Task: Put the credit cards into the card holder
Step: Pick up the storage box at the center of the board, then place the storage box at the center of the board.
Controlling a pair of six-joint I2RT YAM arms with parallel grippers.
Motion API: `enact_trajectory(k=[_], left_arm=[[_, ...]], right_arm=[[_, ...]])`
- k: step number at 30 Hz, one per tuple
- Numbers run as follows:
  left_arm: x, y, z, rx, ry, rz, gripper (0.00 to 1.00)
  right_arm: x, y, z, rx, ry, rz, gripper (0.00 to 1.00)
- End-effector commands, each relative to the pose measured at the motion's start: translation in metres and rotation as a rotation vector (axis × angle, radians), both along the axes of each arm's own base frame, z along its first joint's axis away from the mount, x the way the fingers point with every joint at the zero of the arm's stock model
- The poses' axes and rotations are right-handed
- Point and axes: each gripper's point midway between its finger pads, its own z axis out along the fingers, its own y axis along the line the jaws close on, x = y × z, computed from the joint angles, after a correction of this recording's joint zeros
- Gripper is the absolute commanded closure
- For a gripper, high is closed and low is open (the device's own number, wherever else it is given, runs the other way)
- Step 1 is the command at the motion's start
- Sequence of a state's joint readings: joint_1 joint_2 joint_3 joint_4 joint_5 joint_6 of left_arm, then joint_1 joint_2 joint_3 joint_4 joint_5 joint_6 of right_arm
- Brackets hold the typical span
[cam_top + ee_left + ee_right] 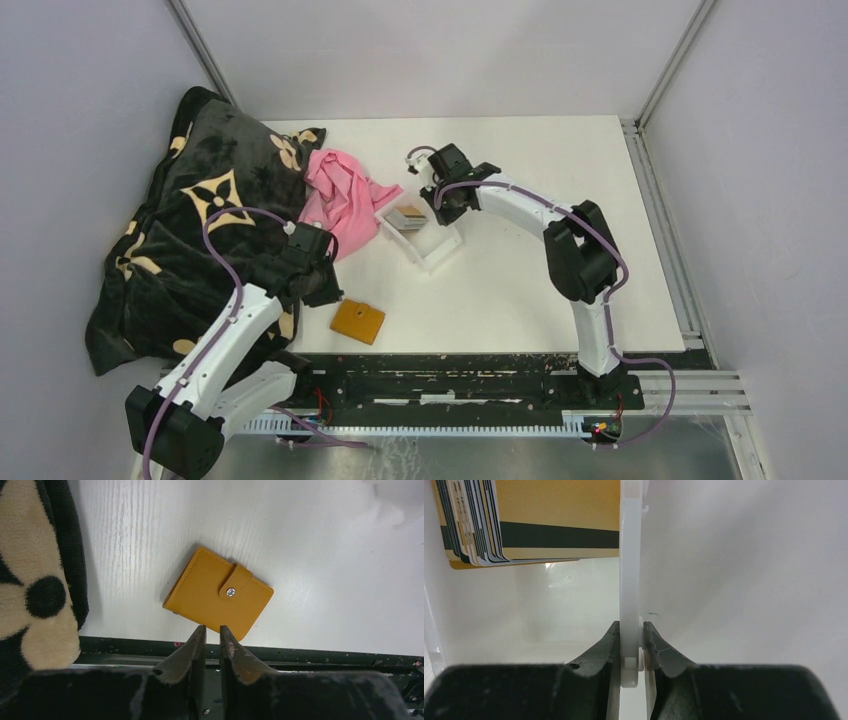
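The orange card holder lies closed and snapped on the white table near its front edge; it also shows in the left wrist view. My left gripper is shut and empty, hovering just to the far side of it. The credit cards stand as a stack inside a clear plastic tray. In the right wrist view the cards show a tan face with a dark stripe. My right gripper is shut on the tray's white wall.
A dark blanket with cream flowers covers the table's left side, next to my left arm. A pink cloth lies against the tray's left side. The table's black front rail runs just below the card holder.
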State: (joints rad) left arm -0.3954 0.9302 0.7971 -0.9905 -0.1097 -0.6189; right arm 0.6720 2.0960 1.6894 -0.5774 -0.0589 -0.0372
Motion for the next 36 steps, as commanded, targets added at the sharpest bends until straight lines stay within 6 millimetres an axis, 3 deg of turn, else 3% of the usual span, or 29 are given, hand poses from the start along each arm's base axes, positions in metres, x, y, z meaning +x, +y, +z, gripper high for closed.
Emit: enact_trajectory(k=[1,8,11,15,19,28,36], left_arm=[[0.012,-0.011,0.01,-0.042,-0.046,-0.014,0.77],[0.017,-0.014,0.008,-0.039,-0.039,-0.027,0.78],[0.019,-0.015,0.007,-0.036,-0.037,-0.033,0.78],[0.021,-0.018,0.005,-0.038,-0.031,-0.043,0.78],[0.025,-0.019,0.006,-0.038,-0.033,-0.045,0.77],[0.027,-0.023,0.002,-0.051,-0.036,-0.05,0.77],[0.032,-0.026,0.004,-0.063,-0.052,-0.049,0.77]], right_arm=[[0.042,-0.037,0.066,0.048,-0.162,-0.102,0.99],[0.082,-0.096,0.081,-0.003,-0.224,-0.233,0.99],[0.095,-0.11,0.081,-0.012,-0.234,-0.269,0.99],[0.108,-0.112,0.077,-0.007,-0.231,-0.288,0.99],[0.11,-0.102,0.073,0.039,-0.201,-0.3,0.98],[0.107,-0.099,0.062,0.053,-0.16,-0.32,0.68],[0.11,-0.106,0.074,0.022,-0.198,-0.327,0.57]])
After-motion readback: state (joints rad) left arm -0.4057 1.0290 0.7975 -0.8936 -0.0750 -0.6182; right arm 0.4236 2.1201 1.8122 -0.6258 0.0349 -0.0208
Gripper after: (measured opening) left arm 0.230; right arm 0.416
